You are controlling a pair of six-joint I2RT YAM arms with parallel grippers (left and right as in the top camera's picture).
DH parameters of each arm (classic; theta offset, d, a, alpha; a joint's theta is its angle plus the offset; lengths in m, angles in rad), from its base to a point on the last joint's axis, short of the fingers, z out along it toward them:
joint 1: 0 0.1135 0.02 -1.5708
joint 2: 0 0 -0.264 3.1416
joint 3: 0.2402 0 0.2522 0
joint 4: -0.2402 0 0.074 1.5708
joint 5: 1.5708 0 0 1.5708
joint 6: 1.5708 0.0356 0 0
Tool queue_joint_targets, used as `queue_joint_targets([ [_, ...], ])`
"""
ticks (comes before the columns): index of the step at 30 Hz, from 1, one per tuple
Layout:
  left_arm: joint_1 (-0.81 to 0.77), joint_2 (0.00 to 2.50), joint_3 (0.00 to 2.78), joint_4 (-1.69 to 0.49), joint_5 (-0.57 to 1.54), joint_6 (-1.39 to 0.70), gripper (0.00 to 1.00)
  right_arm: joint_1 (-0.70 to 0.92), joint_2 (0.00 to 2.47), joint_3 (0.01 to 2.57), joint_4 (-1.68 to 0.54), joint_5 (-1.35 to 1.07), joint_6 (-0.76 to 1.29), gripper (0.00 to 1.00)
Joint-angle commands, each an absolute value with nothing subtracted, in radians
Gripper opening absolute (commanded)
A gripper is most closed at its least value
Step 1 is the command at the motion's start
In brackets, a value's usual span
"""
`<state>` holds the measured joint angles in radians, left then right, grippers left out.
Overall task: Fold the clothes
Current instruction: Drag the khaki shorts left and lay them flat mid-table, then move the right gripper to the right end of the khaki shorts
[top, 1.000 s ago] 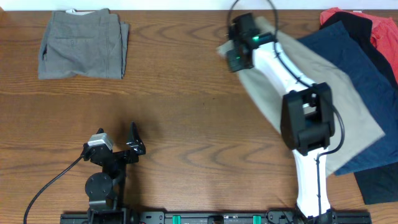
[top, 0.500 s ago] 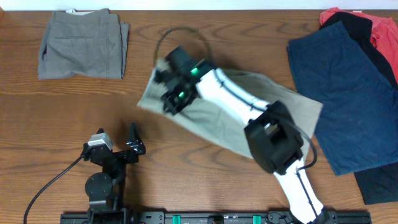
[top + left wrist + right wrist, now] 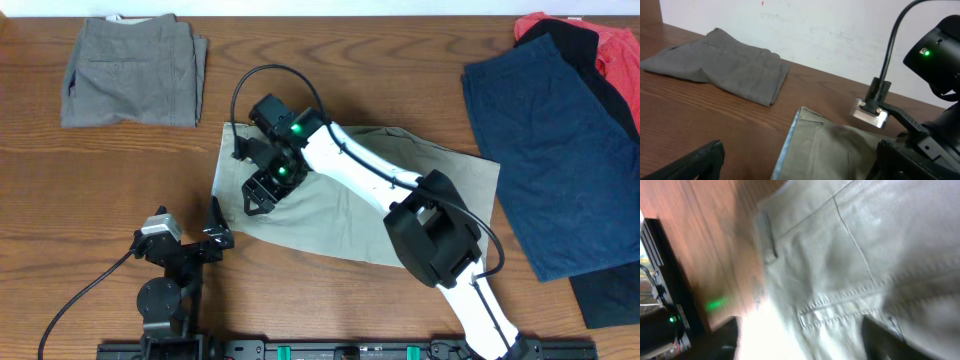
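Note:
The pale khaki clothes [image 3: 340,215] lie spread across the middle of the table, waistband end to the left. My right gripper [image 3: 262,185] hovers low over that left end. Its wrist view shows the jaws wide apart above the stitched pocket cloth [image 3: 840,245], gripping nothing. My left gripper [image 3: 215,225] rests open near the front edge, just off the garment's lower left corner. In its wrist view the light blue waistband edge [image 3: 790,145] runs between its open fingers [image 3: 695,162].
Folded grey shorts [image 3: 133,72] sit at the back left, also seen in the left wrist view [image 3: 725,67]. Navy blue shorts [image 3: 545,150] lie at the right over a red cloth [image 3: 615,55] and a black garment [image 3: 610,295].
My right gripper dragged the khaki garment off the right pile to the table's middle, then opened and released it. The left arm has stayed still.

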<state>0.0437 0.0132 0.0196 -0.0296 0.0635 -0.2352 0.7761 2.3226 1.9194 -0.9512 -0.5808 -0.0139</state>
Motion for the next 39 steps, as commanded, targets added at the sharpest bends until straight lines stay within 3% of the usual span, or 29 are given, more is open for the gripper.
queue_joint_targets([
  [1,0.042,0.011,0.004,-0.066,0.067,-0.233,0.98,0.73,2.263,1.918,-0.977,-0.595,-0.023,0.82],
  [7,0.042,0.011,0.004,-0.066,0.067,-0.233,0.98,0.588,2.14,1.919,-1.053,-0.53,-0.015,0.82],
  [8,0.042,0.011,0.004,-0.066,0.066,-0.233,0.98,0.548,2.108,1.919,-1.055,-0.478,-0.013,0.84],
  [10,0.042,0.011,0.004,-0.066,0.067,-0.233,0.98,0.461,2.054,1.919,-1.04,-0.35,0.012,0.99],
  [16,0.042,0.011,0.004,-0.066,0.067,-0.233,0.98,0.253,2.011,1.918,-0.971,-0.155,0.013,0.99],
  [17,0.042,0.011,0.004,-0.066,0.067,-0.233,0.98,0.22,2.021,1.916,-0.953,-0.118,0.01,0.92],
  [18,0.042,0.011,0.004,-0.066,0.067,-0.233,0.98,0.193,2.031,1.916,-0.937,-0.099,0.01,0.78],
  [19,0.042,0.011,0.004,-0.066,0.067,-0.233,0.98,0.164,2.048,1.916,-0.916,-0.094,0.01,0.57],
  [20,0.042,0.011,0.004,-0.066,0.067,-0.233,0.98,0.138,2.066,1.916,-0.894,-0.094,0.01,0.27],
  [21,0.042,0.011,0.004,-0.066,0.067,-0.233,0.98,0.119,2.084,1.916,-0.875,-0.094,0.01,0.11],
  [22,0.042,0.011,0.004,-0.066,0.067,-0.233,0.98,0.102,2.102,1.916,-0.857,-0.094,0.01,0.04],
  [39,0.042,0.011,0.004,-0.066,0.067,-0.233,0.98,-0.016,2.382,1.916,-0.722,-0.037,0.003,0.01],
])
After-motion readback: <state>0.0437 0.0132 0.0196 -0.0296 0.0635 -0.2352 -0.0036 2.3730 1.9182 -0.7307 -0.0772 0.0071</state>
